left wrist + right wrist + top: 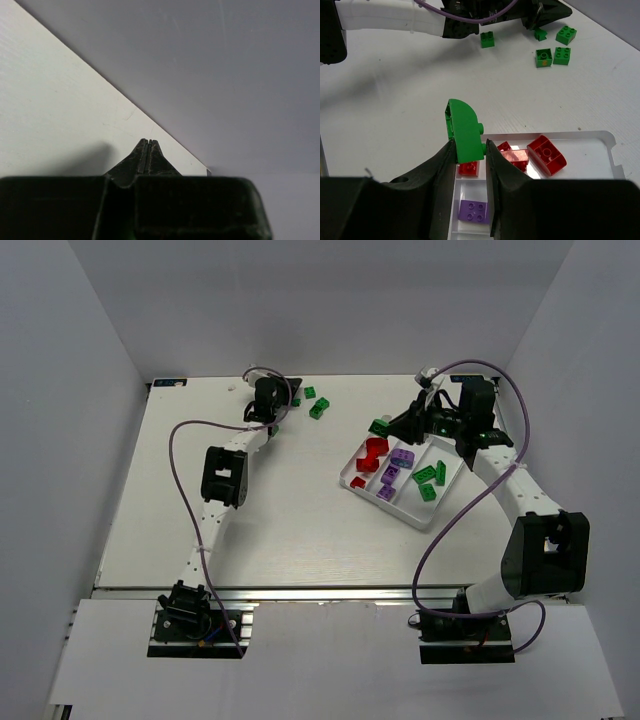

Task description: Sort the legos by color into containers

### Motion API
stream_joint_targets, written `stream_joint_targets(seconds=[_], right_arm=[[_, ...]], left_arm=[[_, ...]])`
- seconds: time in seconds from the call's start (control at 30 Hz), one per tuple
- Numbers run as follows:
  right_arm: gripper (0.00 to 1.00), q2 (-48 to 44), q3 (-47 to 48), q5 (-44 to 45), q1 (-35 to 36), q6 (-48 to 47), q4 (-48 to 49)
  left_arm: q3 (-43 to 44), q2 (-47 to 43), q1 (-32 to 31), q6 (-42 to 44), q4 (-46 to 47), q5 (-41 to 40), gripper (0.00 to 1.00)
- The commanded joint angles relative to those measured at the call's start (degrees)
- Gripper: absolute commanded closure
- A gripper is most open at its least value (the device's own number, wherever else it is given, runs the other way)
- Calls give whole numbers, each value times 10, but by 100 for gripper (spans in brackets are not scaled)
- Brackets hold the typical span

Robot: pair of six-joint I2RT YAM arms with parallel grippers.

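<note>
My right gripper (470, 148) is shut on a green rounded lego (465, 130), held above the left end of the white tray (600, 136). In the top view that lego (381, 427) hangs over the tray's far-left corner. The tray (412, 511) holds red legos (372, 454) in one compartment, purple legos (393, 476) in the middle one and green legos (431, 478) in the right one. Loose green legos (318, 408) lie at the back of the table. My left gripper (268, 402) is beside them, shut on nothing, its fingertips (148, 144) pressed together.
Several loose green legos (562, 55) lie on the white table beyond the tray, next to the left arm (395, 20). Grey walls close in the table at the back and on both sides. A purple cable (455, 510) loops near the right arm.
</note>
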Motion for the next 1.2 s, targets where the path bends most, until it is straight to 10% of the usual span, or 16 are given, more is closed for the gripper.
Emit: stream_joint_targets(seconds=[0.0, 1.17], right_arm=[[100, -21, -5, -11, -4, 8, 21], [100, -47, -39, -15, -19, 23, 37]], left_arm=[[19, 15, -7, -4, 6, 18, 100], [-108, -65, -11, 50, 16, 119, 100]])
